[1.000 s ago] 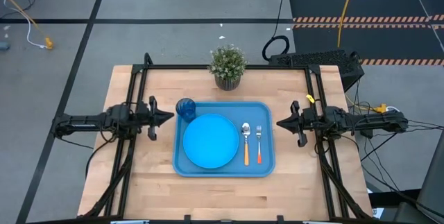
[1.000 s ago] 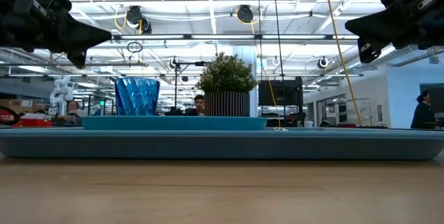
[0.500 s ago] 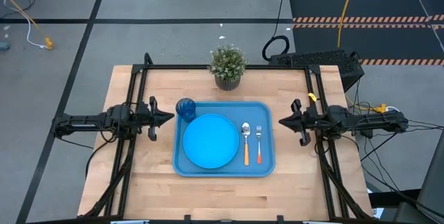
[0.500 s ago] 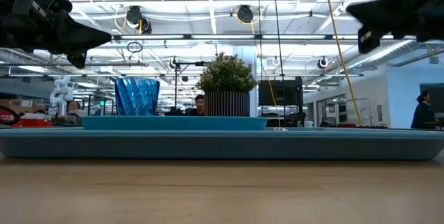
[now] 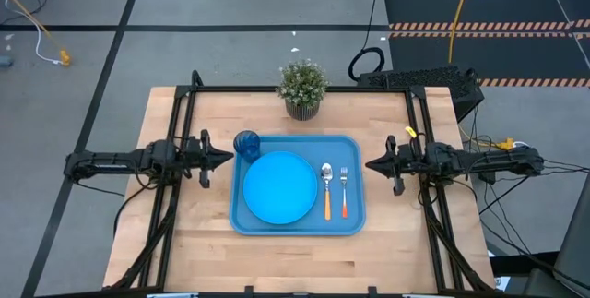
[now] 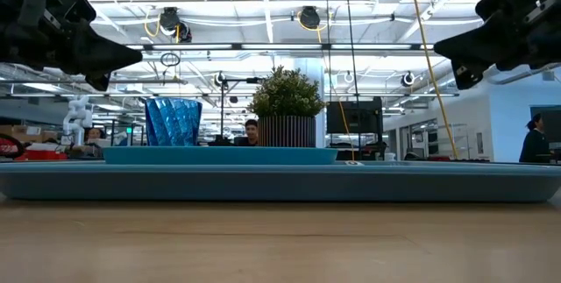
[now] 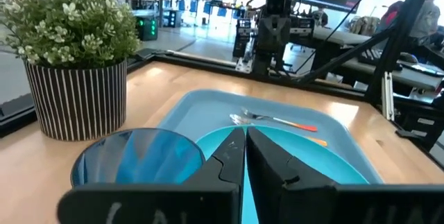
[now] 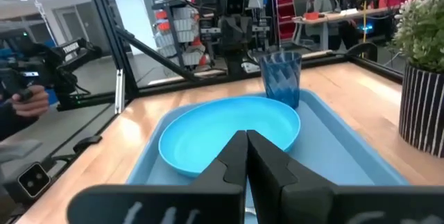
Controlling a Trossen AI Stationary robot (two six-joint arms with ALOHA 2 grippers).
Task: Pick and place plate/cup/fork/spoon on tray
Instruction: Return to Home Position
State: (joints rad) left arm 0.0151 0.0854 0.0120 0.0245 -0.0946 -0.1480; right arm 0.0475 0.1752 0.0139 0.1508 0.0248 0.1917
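- The tray [image 5: 355,220] is sitting mid-table, carrying the plate [image 5: 279,187], cup [image 5: 246,143], spoon [image 5: 326,187] and fork [image 5: 344,192]; placing looks finished.
- The left gripper [image 5: 224,158] and right gripper [image 5: 371,163] are hovering either side, fingers together, empty, seemingly parking.

We record that, from table height, the near rim of the tray [image 6: 280,182] hides the fork [image 5: 344,190] and the spoon [image 5: 326,187] almost wholly and leaves only a thin edge of the plate [image 6: 219,154] on view, while the left gripper [image 6: 138,55] and the right gripper [image 6: 438,50] are cut off at that picture's upper corners. In the right wrist view we find both utensils almost out of sight behind that gripper's own fingers [image 8: 277,175], and the plant pot [image 8: 424,113] at the table's far edge is cropped. In the left wrist view the cup [image 7: 132,158] is part covered by the left gripper.
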